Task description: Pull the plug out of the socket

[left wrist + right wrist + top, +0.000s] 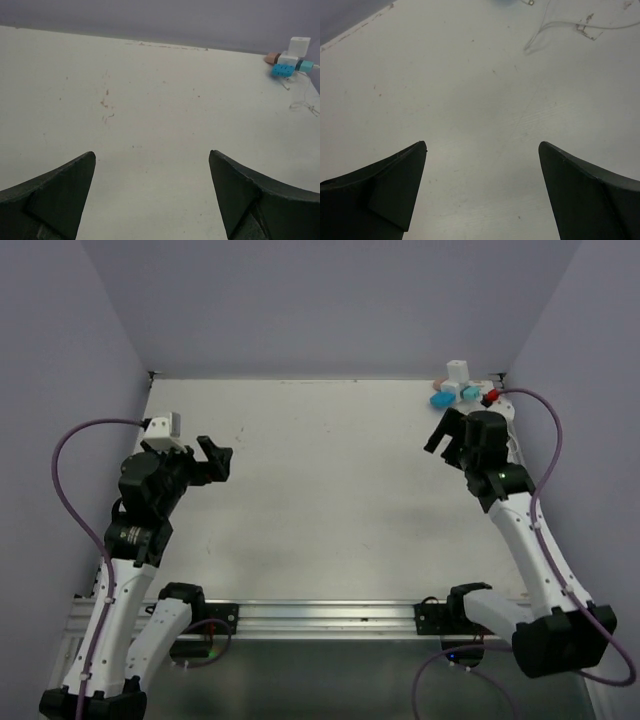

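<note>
The socket (453,389) is a small white cube with dark slot marks in the far right corner. In the left wrist view the socket (288,59) has coloured plugs round it: a blue one (282,70), a brown one (271,58) and a teal one (305,65). The top view shows the blue plug (441,398) and a teal one (490,398). My left gripper (215,460) is open and empty over the left of the table, also seen in its wrist view (151,157). My right gripper (445,435) is open and empty just in front of the cluster, jaws wide in its wrist view (482,145).
A plain white block (458,369) stands just behind the cluster, also in the left wrist view (299,46). A thin white cable (545,27) lies on the table near the plugs. Purple walls close the table on three sides.
</note>
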`<move>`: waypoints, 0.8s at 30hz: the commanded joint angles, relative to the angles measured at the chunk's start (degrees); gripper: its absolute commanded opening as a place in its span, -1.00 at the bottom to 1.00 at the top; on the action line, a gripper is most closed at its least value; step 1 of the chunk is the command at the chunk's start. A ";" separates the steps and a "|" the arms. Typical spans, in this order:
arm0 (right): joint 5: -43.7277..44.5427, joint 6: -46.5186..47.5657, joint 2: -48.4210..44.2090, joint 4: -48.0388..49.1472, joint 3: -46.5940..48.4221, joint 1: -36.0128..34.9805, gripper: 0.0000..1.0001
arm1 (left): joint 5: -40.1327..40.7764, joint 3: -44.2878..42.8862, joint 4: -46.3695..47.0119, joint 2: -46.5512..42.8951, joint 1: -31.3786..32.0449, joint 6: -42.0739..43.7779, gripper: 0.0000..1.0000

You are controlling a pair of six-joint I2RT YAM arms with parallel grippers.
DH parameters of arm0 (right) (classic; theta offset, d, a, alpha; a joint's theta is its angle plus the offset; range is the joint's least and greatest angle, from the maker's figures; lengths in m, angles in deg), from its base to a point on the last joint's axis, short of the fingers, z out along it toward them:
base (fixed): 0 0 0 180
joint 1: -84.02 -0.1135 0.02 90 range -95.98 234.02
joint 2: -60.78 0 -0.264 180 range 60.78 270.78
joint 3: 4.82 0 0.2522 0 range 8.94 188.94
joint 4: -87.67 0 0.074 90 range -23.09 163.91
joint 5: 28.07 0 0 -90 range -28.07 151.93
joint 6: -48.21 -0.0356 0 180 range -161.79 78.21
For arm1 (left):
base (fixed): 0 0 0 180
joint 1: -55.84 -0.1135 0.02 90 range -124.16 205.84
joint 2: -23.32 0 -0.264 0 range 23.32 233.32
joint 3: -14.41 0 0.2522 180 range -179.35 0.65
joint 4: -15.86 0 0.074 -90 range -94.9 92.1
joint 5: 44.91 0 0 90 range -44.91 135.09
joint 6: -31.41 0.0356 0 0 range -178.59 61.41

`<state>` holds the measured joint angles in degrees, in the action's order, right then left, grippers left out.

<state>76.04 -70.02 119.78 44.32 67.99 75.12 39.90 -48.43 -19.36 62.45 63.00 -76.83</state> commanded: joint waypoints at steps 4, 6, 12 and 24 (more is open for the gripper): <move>2.08 -12.96 17.87 14.70 5.37 5.38 0.98 | 0.35 6.00 10.64 1.47 0.58 0.58 0.99; 0.93 -15.35 24.80 18.49 6.87 7.76 0.97 | 0.44 6.89 11.96 2.17 1.01 0.49 0.99; 2.94 -18.00 40.03 29.05 15.38 10.38 0.98 | 2.64 9.70 14.16 4.37 1.19 1.10 0.99; 0.23 -20.72 64.63 37.40 35.86 14.88 0.98 | 4.58 9.09 14.07 10.34 -0.13 1.63 0.99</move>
<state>76.97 -88.43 181.07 77.41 98.63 88.62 42.98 -38.75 -8.28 72.13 63.65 -76.39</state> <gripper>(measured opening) 0.987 0.994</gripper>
